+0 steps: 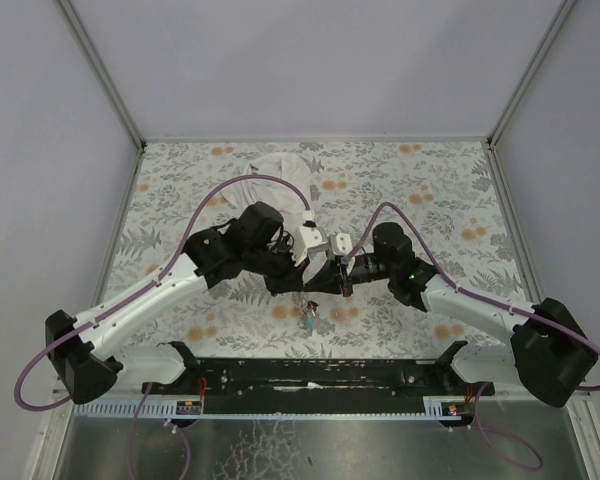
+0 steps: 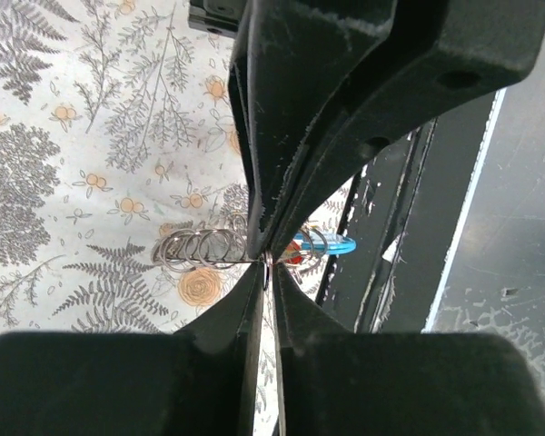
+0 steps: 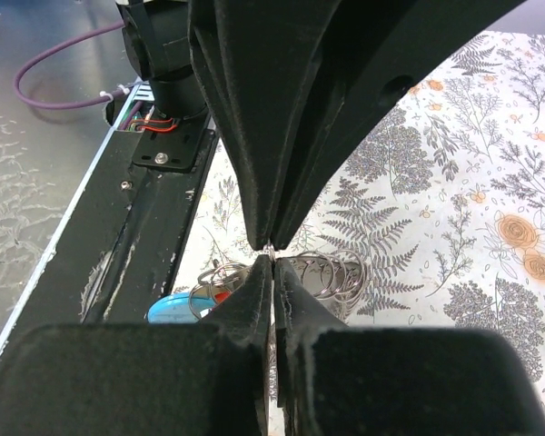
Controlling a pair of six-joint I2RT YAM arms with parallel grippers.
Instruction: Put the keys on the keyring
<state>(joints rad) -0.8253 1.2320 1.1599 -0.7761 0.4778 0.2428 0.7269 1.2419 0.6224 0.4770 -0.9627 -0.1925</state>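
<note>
Left wrist view: the left pincer [image 2: 265, 259] was shut tight on a thin wire of the keyring [image 2: 200, 247]. Its coils hung over the tabletop [image 2: 73, 136] near the middle of the near edge, with a red-headed key [image 2: 295, 258] and a light-blue piece [image 2: 334, 243] beside them. The right pincer [image 3: 270, 252] was shut too, with metal glinting at its tips; what it gripped could not be told.

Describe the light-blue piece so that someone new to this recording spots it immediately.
On the fern-patterned table, find where the left gripper and right gripper meet tip to tip. Just nearer the black base rail is the light-blue piece. It is the only blue thing there, beside silver rings and a red bit.
</note>
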